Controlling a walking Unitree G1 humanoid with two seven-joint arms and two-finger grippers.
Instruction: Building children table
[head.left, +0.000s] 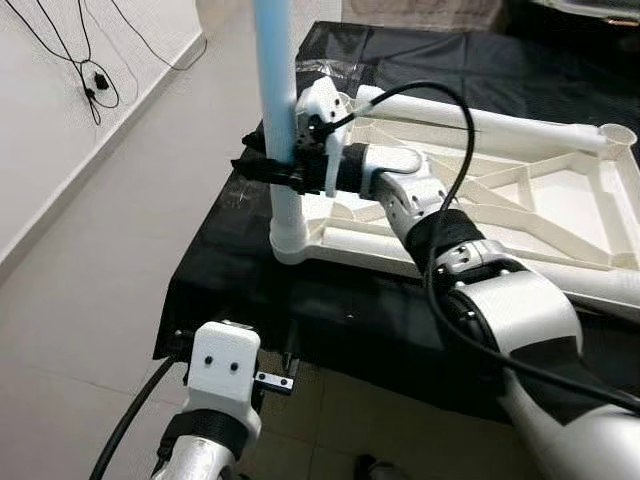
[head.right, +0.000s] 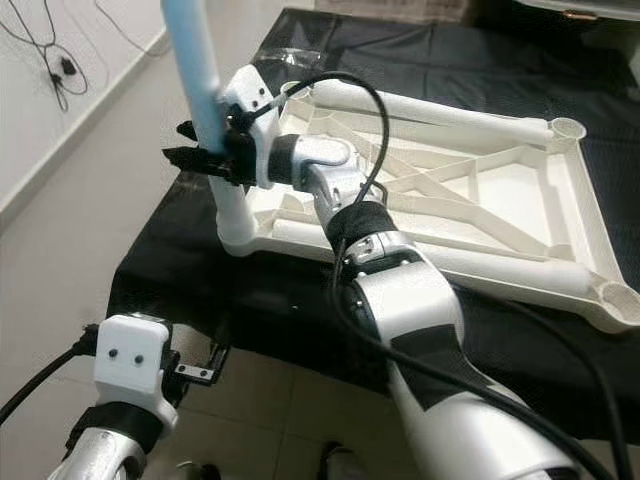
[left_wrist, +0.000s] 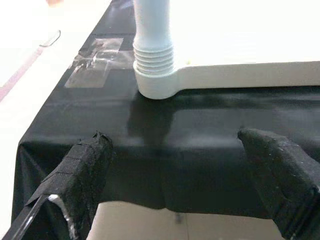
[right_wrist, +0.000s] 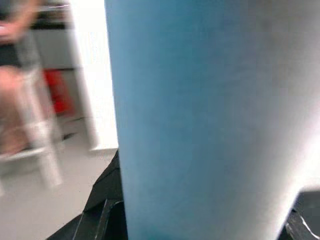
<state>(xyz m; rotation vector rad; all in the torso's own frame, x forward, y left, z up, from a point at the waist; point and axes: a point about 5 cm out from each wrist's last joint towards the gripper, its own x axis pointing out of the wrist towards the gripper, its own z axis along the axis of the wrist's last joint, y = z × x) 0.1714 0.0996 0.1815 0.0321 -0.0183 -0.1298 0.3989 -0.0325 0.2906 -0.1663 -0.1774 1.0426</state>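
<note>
The white plastic table top (head.left: 560, 190) lies upside down on a table draped in black cloth. A pale blue leg (head.left: 272, 70) stands upright in its near left corner socket (head.left: 290, 238); the leg's white threaded end (left_wrist: 154, 60) sits in that socket. My right gripper (head.left: 270, 170) is shut on the leg just above the socket, and the blue tube (right_wrist: 200, 120) is close up in the right wrist view. My left gripper (left_wrist: 182, 175) hangs open and holds nothing, low in front of the table's near edge, facing the socket.
The black cloth (head.left: 230, 275) hangs over the table's near edge. Clear tape is stuck on the cloth left of the socket. Cables (head.left: 92, 78) lie by the left wall, with open floor between. A blurred person (right_wrist: 15, 90) is beyond the leg.
</note>
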